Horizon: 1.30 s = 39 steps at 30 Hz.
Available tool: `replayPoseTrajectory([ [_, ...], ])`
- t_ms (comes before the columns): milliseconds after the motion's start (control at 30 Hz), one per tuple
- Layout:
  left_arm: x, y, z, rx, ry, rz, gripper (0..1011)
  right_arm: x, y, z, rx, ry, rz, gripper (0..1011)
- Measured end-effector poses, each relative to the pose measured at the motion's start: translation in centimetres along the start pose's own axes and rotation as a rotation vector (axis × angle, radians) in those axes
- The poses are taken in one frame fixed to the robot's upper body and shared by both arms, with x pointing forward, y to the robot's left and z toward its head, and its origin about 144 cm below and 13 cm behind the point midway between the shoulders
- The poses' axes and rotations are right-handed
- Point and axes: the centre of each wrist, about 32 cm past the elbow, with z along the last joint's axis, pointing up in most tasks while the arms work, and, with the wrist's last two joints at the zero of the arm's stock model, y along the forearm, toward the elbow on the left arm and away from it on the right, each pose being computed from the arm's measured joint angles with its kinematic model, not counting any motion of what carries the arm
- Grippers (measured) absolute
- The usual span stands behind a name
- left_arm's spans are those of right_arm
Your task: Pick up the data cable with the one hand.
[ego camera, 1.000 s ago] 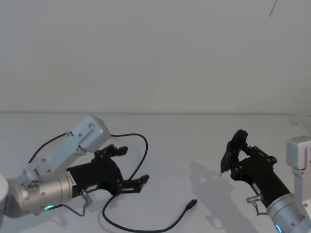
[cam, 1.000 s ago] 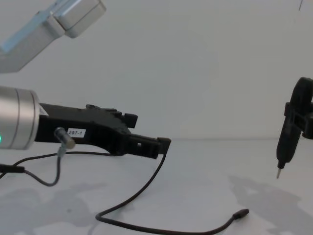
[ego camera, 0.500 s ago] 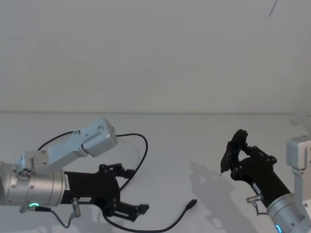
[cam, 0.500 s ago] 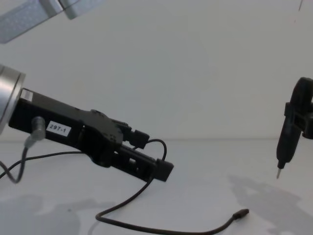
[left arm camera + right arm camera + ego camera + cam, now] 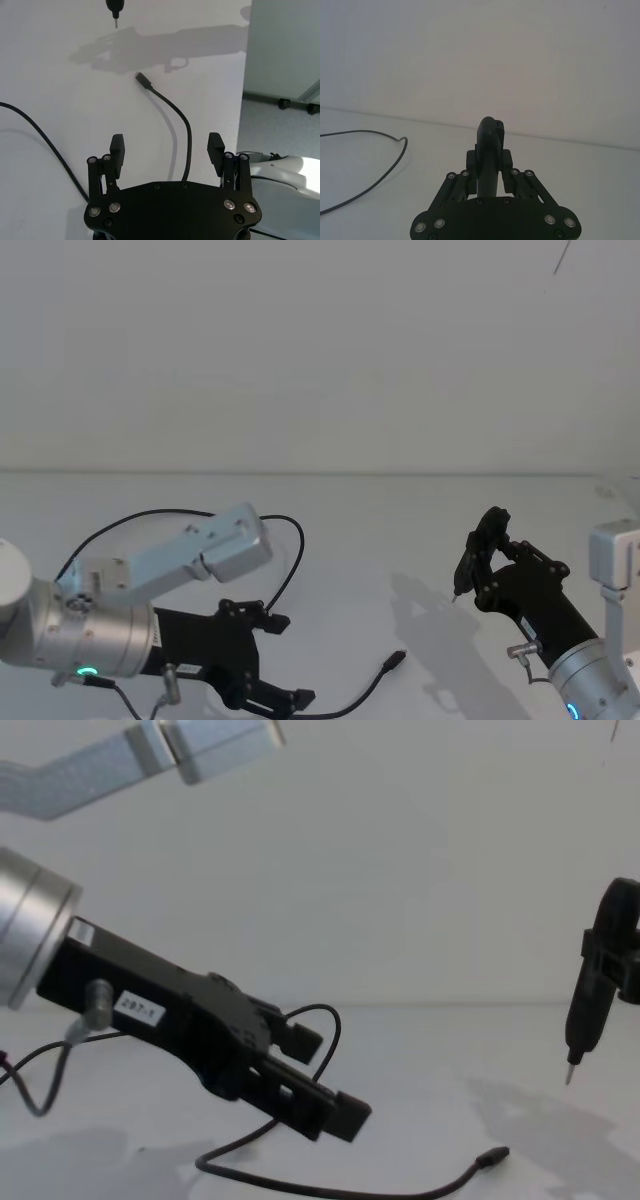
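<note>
Thin, black and loosely curved, the plug-tipped data cable (image 5: 189, 150) is framed by the spread-open left gripper (image 5: 166, 142); a pointed tool (image 5: 590, 990) is clamped by the right gripper (image 5: 487, 565).

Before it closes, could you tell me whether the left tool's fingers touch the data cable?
Apart: left wrist view shows data cable between left tool's open fingers, gaps both sides.

A white table (image 5: 420, 530) carries 1 loosely curved black data cable (image 5: 392, 662).

White table (image 5: 400, 530), plain white wall (image 5: 320, 360) behind. Even diffuse light, soft shadows. Grey floor (image 5: 275, 130) past the table edge.
</note>
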Motion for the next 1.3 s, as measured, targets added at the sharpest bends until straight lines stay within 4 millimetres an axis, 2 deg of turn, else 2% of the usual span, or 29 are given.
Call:
replayPoseTrajectory([
  [900, -1.3, -3.9, -0.9, 0.081, 0.035, -0.021, 1001, 0.0, 0.0, 0.0, 0.0, 0.0, 0.0, 279],
  [1133, -1.3, -4.3, -1.0, 0.094, 0.034, -0.021, 864, 0.0, 0.0, 0.0, 0.0, 0.0, 0.0, 279],
  [1300, -1.4, -4.5, -1.0, 0.1, 0.034, -0.021, 714, 0.0, 0.0, 0.0, 0.0, 0.0, 0.0, 279],
])
